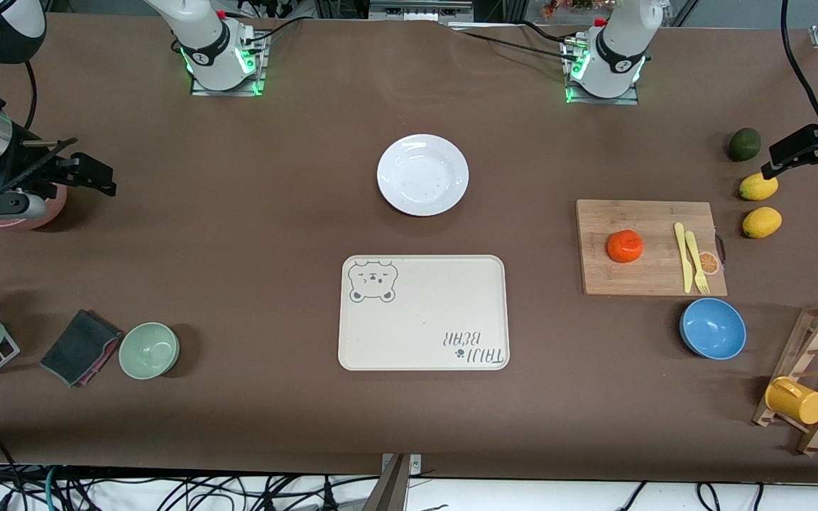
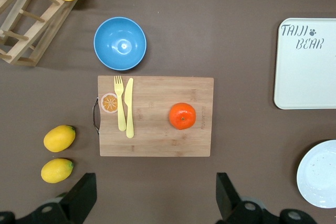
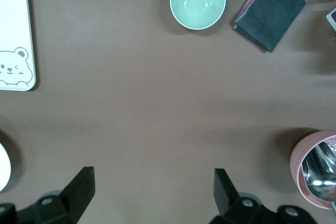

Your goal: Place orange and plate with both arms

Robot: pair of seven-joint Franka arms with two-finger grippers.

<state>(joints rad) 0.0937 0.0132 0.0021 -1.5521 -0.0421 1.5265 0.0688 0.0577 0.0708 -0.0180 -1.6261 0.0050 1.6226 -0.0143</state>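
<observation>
The orange (image 1: 625,245) sits on a wooden cutting board (image 1: 650,266) toward the left arm's end of the table; it also shows in the left wrist view (image 2: 182,116). The white plate (image 1: 422,174) lies empty mid-table, farther from the front camera than the cream bear tray (image 1: 423,312). Its edge shows in the left wrist view (image 2: 317,174). My left gripper (image 1: 803,152) hangs open and empty in the air over the lemons; in its wrist view (image 2: 156,192) the fingers are wide apart. My right gripper (image 1: 86,174) hangs open and empty at the right arm's end; its wrist view (image 3: 155,187) shows bare table beneath.
A yellow knife and fork (image 1: 690,257) lie on the board. A blue bowl (image 1: 713,328), two lemons (image 1: 760,206), a dark green fruit (image 1: 744,144) and a wooden rack with a yellow mug (image 1: 796,401) surround it. A green bowl (image 1: 149,350), grey cloth (image 1: 79,348) and pink cup (image 3: 317,166) are at the right arm's end.
</observation>
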